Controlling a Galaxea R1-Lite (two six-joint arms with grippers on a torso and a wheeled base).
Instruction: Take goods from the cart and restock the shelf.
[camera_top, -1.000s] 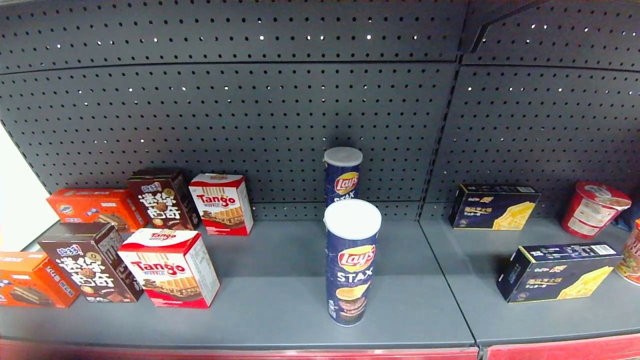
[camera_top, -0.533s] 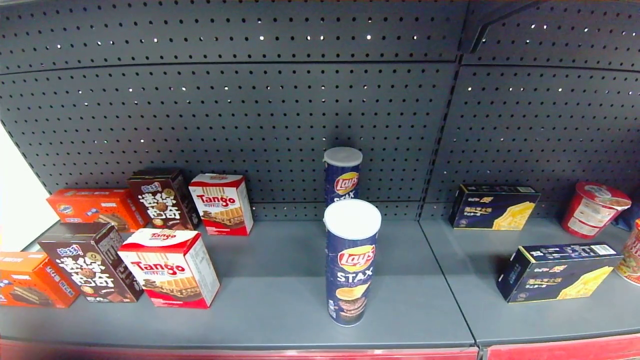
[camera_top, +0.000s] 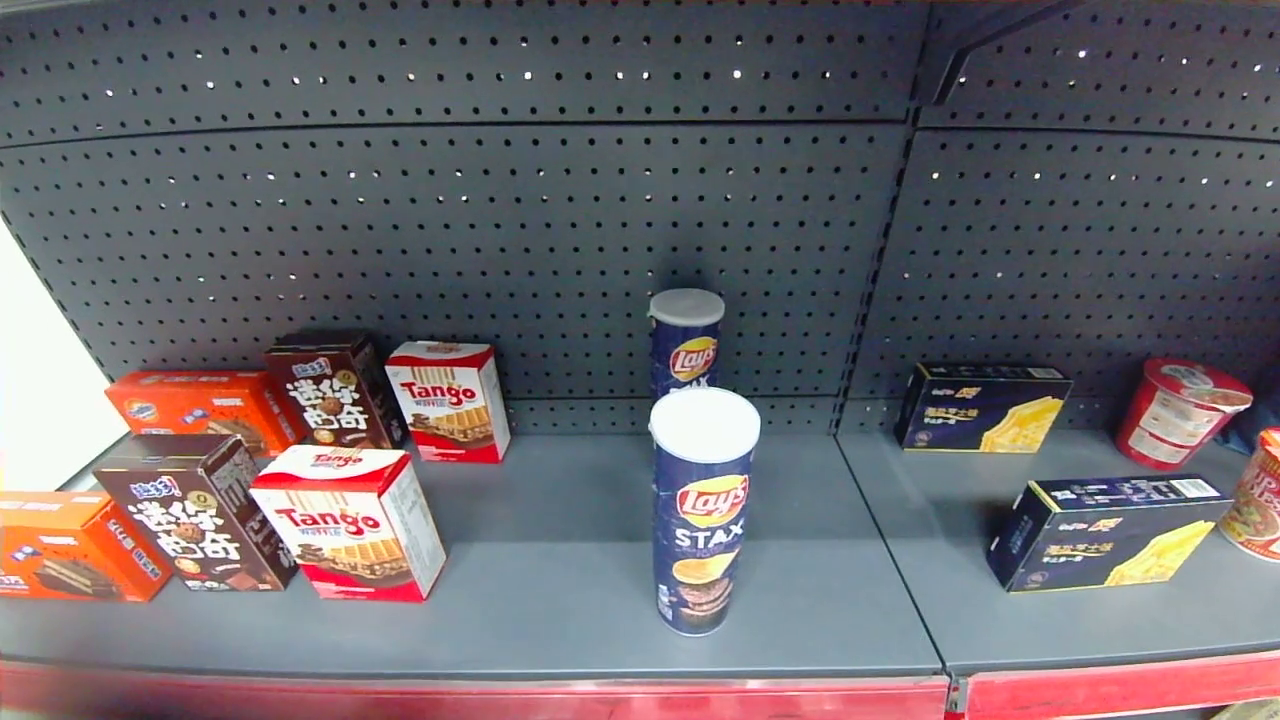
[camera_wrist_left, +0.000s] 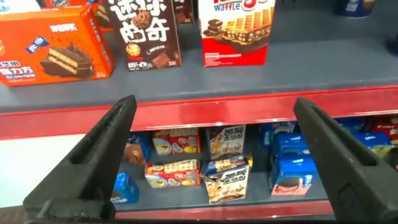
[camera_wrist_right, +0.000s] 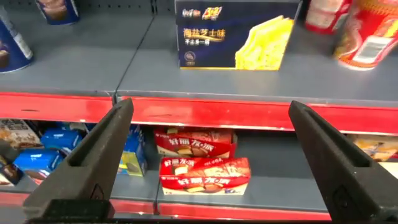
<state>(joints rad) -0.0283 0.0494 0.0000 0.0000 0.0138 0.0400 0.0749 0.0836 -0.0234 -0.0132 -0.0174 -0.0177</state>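
Note:
The grey shelf carries two upright dark-blue chip cans, one in front and one behind it. To the left stand red-and-white wafer boxes, brown boxes and orange boxes. My left gripper is open and holds nothing, in front of the shelf's red edge below the wafer box. My right gripper is open with nothing in it, facing the red edge below a dark-blue-and-yellow box.
On the right shelf section lie two dark-blue-and-yellow boxes and red cups. A lower shelf under the red edge is packed with snack packs. A perforated back panel closes the rear. Bare shelf lies on both sides of the cans.
The whole head picture has shifted a little, showing more of the shelf's red front edge, so the camera has moved. The goods on the shelf stand as before.

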